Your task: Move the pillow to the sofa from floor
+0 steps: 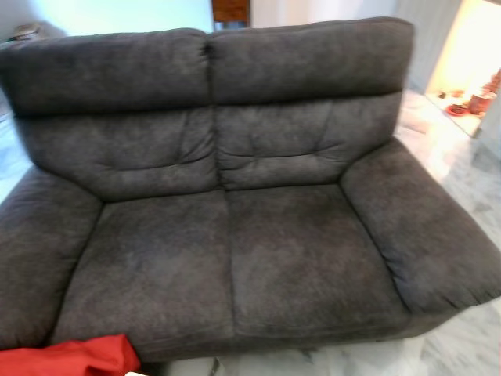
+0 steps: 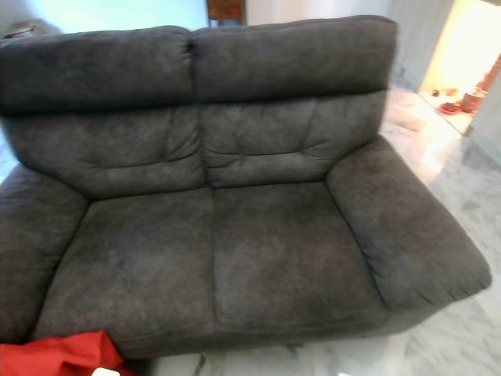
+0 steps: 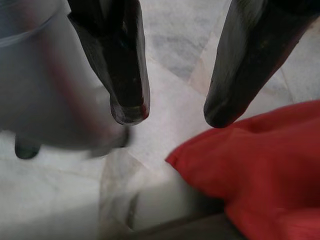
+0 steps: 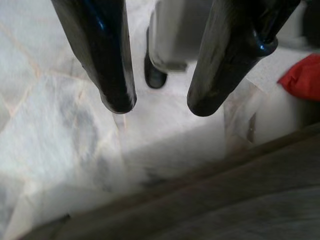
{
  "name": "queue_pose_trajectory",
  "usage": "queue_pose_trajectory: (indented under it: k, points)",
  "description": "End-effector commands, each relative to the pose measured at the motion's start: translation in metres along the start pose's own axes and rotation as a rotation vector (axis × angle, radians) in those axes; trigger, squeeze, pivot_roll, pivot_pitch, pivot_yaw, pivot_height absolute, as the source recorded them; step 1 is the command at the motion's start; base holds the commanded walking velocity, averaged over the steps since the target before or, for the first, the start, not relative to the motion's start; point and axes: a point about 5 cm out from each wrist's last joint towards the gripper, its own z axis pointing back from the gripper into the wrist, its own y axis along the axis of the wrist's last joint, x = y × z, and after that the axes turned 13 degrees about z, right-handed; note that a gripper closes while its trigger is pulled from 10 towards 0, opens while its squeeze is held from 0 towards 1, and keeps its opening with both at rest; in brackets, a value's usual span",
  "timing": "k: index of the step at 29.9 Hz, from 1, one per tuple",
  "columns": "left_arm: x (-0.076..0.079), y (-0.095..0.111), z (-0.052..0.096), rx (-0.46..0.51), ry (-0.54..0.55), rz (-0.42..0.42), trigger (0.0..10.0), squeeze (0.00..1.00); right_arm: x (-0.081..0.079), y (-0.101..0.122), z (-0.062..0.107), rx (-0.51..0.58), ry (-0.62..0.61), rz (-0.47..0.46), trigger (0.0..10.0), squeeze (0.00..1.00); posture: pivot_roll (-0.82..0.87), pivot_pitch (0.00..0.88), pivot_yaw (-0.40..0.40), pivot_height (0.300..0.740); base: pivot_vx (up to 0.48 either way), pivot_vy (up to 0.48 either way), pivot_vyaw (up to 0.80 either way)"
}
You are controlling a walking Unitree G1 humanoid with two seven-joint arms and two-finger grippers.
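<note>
- One pillow (image 1: pixel 74 356): red, soft cloth, crumpled; lies on the marble floor (image 3: pixel 170 45) at seven o'clock of the sofa (image 1: pixel 235 258), touching its front edge.
- Left gripper (image 3: pixel 172 112): fingers parted, empty, hovering just beside the pillow's corner; nearer arm by my judgement.
- Right gripper (image 4: pixel 157 107): fingers parted, empty, farther off.
- Pillow's long axis: cannot tell.

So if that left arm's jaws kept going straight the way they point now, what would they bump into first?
Most likely the marble floor, which lies bare between the open jaws of the left gripper. The red pillow lies just off to one side; depth is hard to judge.
</note>
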Motion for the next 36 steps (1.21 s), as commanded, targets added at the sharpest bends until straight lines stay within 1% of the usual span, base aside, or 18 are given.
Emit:
queue_pose_trajectory:
  k: [1, 7, 9, 22, 32, 36]
  points:
    - [-0.0105, -0.0129, 0.0037, -0.052, 0.036, -0.003, 10.0, 0.00, -0.0094, 0.0019, -0.0009, 0.008, 0.023, 0.005, 10.0, 0.00, -0.01, 0.091, 0.015, 0.740, 0.000, 0.480, 0.80]
    - [-0.0068, -0.0109, 0.0024, -0.048, 0.034, 0.000, 10.0, 0.00, -0.0098, 0.0003, -0.0006, 0.002, 0.030, -0.016, 10.0, 0.00, -0.01, 0.093, 0.013, 0.740, 0.000, 0.480, 0.80]
    - [-0.0061, -0.0106, 0.0022, -0.048, 0.034, 0.001, 10.0, 0.00, -0.0097, -0.0005, -0.0005, -0.002, 0.025, -0.036, 10.0, 0.00, -0.01, 0.095, 0.014, 0.740, 0.000, 0.480, 0.00]
    - [-0.0058, -0.0077, 0.0016, -0.041, 0.033, 0.004, 10.0, 0.00, -0.0096, -0.0002, -0.0007, -0.006, 0.024, -0.033, 10.0, 0.00, -0.01, 0.095, 0.013, 0.740, 0.000, 0.480, 0.00]
    - [-0.0078, -0.0114, 0.0029, -0.044, 0.037, 0.007, 10.0, 0.00, -0.0102, 0.0000, -0.0007, -0.004, 0.024, -0.037, 10.0, 0.00, 0.00, 0.095, 0.012, 0.740, 0.000, 0.477, 0.00]
    - [-0.0080, -0.0127, 0.0033, -0.042, 0.034, 0.000, 10.0, 0.00, -0.0099, 0.0008, -0.0009, 0.001, 0.021, -0.039, 10.0, 0.00, 0.00, 0.095, 0.012, 0.740, 0.000, 0.000, 0.00]
